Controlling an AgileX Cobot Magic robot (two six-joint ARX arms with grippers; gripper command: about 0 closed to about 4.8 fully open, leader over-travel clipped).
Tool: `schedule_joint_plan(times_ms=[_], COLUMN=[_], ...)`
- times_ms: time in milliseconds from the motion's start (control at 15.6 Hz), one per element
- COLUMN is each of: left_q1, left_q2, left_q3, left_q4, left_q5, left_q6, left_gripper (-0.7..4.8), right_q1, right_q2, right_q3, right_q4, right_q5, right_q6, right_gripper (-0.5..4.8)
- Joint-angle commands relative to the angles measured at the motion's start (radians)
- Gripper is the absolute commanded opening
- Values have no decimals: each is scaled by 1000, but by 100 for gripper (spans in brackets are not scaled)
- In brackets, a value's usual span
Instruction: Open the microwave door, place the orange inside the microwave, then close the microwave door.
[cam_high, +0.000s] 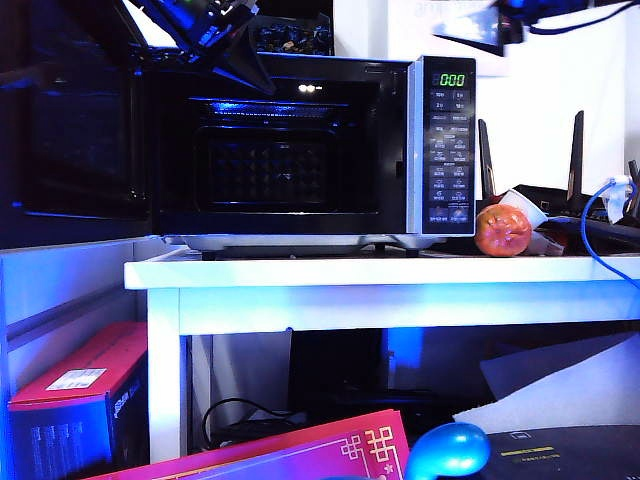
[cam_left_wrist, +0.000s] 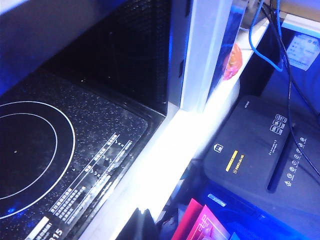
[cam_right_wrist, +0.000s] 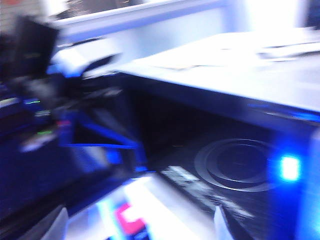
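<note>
Microwave door (cam_high: 85, 125) swung open at 9 o'clock, orange (cam_high: 502, 230) on the counter (cam_high: 380, 272) at 3 o'clock of the microwave (cam_high: 300, 145). Left end effector (cam_high: 235, 50) up top, can't tell its spread; right end effector (cam_right_wrist: 140, 225) wide, empty.

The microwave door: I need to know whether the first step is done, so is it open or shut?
Open. In the exterior view the microwave door is swung out to the left, and the dark cavity of the microwave is exposed. The orange sits outside, on the table.

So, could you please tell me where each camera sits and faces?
Exterior view: low before the table, facing the open microwave; left claw at its top edge, right arm blurred above.
Left wrist view: looks down on a ringed dark surface and the orange; claw barely visible.
Right wrist view: blurred, facing that ringed surface; open right claw shows.
Exterior and left wrist share the orange.
</note>
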Motion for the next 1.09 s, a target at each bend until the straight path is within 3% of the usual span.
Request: schedule_joint_plan(times_ms=[64, 193, 257, 514, 706, 1092], left_q1=[-3, -3, -3, -3, -3, -3], left_q2=[4, 4, 4, 4, 4, 4], left_q3=[-4, -4, -4, -3, -3, 1], left_q4=[14, 18, 21, 34, 41, 68], left_q5=[6, 7, 7, 8, 8, 8], left_q6=[12, 26, 26, 24, 17, -27], left_gripper=[-5, -5, -5, -5, -5, -5], right_q1=[-29, -48, -52, -58, -59, -59], right_q2=[-8, -8, -8, -6, 26, 201], right_q3=[3, 3, 3, 2, 2, 2], right_q4=[-10, -68, -118, -326, -333, -229], right_q5=[89, 168, 210, 430, 583, 679], right_q6=[-25, -79, -135, -470, -552, -624], right_gripper=[442, 447, 478, 479, 479, 479])
